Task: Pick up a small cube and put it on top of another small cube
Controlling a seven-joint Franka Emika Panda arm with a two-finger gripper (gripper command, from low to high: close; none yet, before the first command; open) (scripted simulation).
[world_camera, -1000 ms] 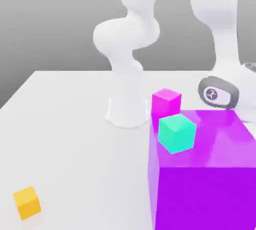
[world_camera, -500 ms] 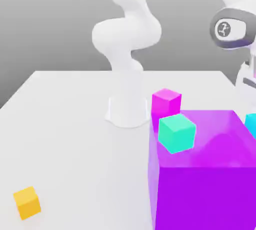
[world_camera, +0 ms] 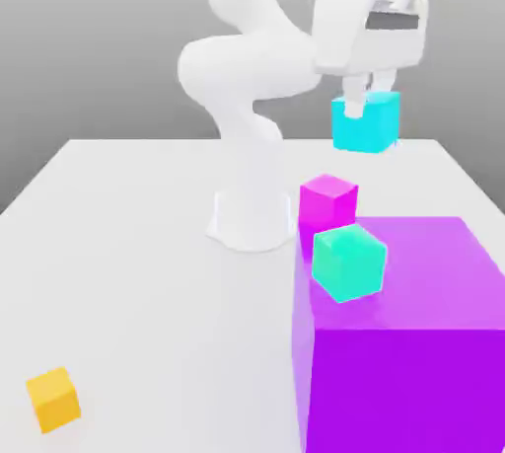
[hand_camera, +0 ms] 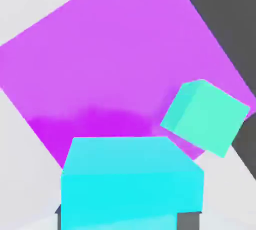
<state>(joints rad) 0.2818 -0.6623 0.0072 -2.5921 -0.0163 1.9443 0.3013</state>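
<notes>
Nearest the exterior camera, we noted the orange cube (world_camera: 52,400) resting alone on the white table (world_camera: 138,273), well apart from everything else and unmoved over the last second. Behind it, toward the exterior view's right, stood the large purple block (world_camera: 399,342), with the teal cube (world_camera: 348,262) at its near upper corner; we could not tell from this angle whether the teal cube rested on the block's top or sat in front of it, though the hand view suggested it (hand_camera: 205,116) lay at the edge of the block (hand_camera: 110,68). Just behind the block sat the magenta cube (world_camera: 327,202), beside the arm's base (world_camera: 247,219).

Highest, the gripper (world_camera: 367,96) had closed its two fingers on the sky-blue cube (world_camera: 366,122) and held it in the air, above the magenta cube. The hand view confirmed the grasp: the sky-blue cube (hand_camera: 131,181) sat directly below the camera.

The change was considerable. One second earlier the hand was low at the exterior view's right, behind the purple block. Half a second earlier it had risen, with the sky-blue cube just visible at the frame edge. By this moment the cube was lifted clear and carried inward.

We judged the pick complete and the transport under way. Lowering onto a small cube remained, and it would require careful alignment.
</notes>
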